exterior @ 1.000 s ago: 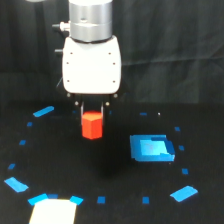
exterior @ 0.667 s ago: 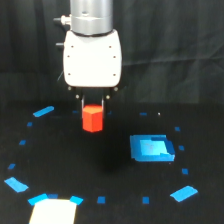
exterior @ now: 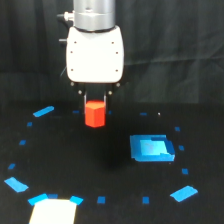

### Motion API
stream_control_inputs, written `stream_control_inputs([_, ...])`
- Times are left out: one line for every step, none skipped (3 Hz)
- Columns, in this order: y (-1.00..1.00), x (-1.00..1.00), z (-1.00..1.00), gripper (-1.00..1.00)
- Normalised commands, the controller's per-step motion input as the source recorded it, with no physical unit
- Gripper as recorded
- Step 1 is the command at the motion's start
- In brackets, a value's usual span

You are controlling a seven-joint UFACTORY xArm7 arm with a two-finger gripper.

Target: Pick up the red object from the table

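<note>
1. Here, we see the gripper (exterior: 95, 102) hanging below the white arm head (exterior: 95, 52), its short dark fingers closed against the top of the red object (exterior: 94, 114).
2. We judge the red object to be held clear of the table (exterior: 75, 165); most of the block shows below the fingers, and nothing touches its lower edge.
3. We see only a narrow opening between the fingers, just as wide as the block they clasp.
4. We find the blue square pad (exterior: 151, 148) lying flat toward the exterior view's right, well apart from the block.
5. We count small blue tape marks ringed around the dark surface: a slanted one (exterior: 43, 111) at the exterior view's left, another (exterior: 16, 185) low on that side, and one (exterior: 184, 192) low on the right.
6. We note a pale patch (exterior: 52, 211) at the bottom edge, with blue showing along its top border; we cannot tell what it is.
7. We see bare black surface under and around the block, inside the ring of marks.
</note>
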Motion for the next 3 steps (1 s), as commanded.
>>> stream_control_inputs([0.03,0.08,-0.28,-0.92])
stream_control_inputs([0.02,0.08,-0.24,-1.0])
stream_control_inputs([0.4,-0.05,0.32,-0.91])
